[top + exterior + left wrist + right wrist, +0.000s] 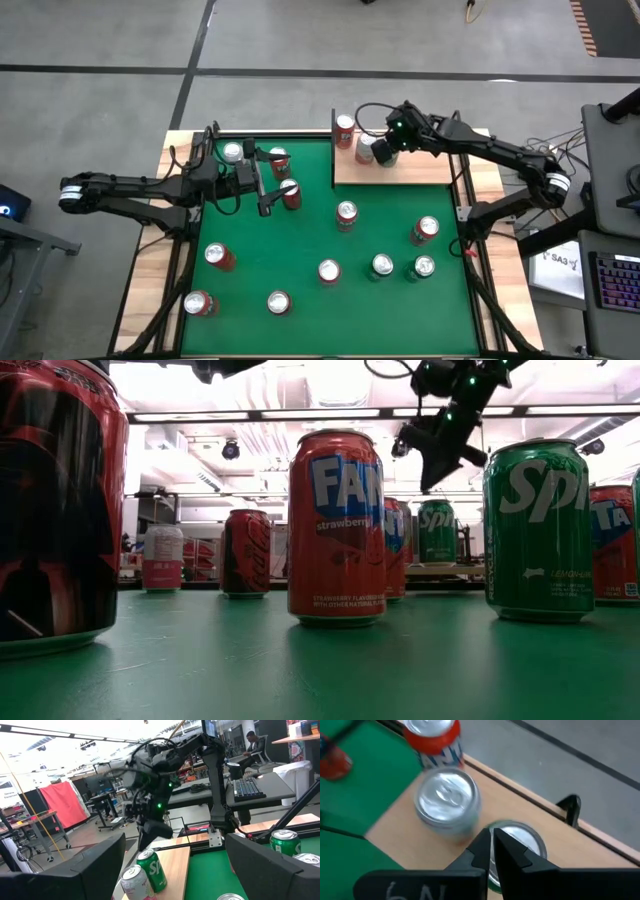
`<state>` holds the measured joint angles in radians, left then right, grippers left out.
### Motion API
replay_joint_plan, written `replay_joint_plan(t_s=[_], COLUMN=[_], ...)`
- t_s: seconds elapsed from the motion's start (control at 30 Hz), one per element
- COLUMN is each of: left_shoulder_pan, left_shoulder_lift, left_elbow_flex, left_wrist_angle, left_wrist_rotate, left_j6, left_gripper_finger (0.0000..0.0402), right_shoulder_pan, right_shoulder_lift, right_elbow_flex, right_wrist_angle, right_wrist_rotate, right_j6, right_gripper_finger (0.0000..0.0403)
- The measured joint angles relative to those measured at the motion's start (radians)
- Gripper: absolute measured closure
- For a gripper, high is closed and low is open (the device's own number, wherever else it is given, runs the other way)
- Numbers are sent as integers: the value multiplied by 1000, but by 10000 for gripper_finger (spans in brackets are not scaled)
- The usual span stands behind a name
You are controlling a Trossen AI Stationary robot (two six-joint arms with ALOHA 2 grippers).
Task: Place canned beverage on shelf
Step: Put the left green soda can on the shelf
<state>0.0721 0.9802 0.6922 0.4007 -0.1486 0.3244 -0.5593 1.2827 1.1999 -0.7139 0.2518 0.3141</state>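
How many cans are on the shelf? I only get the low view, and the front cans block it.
Observer: Three. The high view shows a red can, a pale can and a green can on the shelf.
Operator: Right hand gripping the green one?
Observer: No. In the right wrist view the right hand is shut, fingers together above that can's top.
Operator: Left hand?
Observer: The left hand is open over the green felt, beside a loose can.

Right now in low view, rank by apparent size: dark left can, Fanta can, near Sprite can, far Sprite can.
1. dark left can, nearest the camera.
2-3. Fanta can and near Sprite can, about alike.
4. far Sprite can, farther back.
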Motion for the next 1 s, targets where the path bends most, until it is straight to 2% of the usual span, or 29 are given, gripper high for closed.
replay_joint_plan(t_s=[0.1,0.27,0.33,0.7,1.0], left_shoulder_pan=[0,0,0,0,0], left_shoulder_lift=[0,0,0,0,0], left_elbow_flex=[0,0,0,0,0], left_wrist_angle=[0,-2,-3,-3,-4], left_wrist_rotate=[0,0,0,0,0], left_j6=[0,0,0,0,0], left_gripper_finger=[75,75,75,75,75], right_shoulder_pan=[8,13,17,18,18], right_shoulder_lift=[0,0,0,2,2], right_elbow_flex=[30,49,38,-5,-5], right_wrist_angle=[-39,-164,-205,-216,-193], right_wrist_rotate=[-52,-240,-268,-75,-57], right_j6=[0,25,27,27,24], right_gripper_finger=[390,390,390,390,390])
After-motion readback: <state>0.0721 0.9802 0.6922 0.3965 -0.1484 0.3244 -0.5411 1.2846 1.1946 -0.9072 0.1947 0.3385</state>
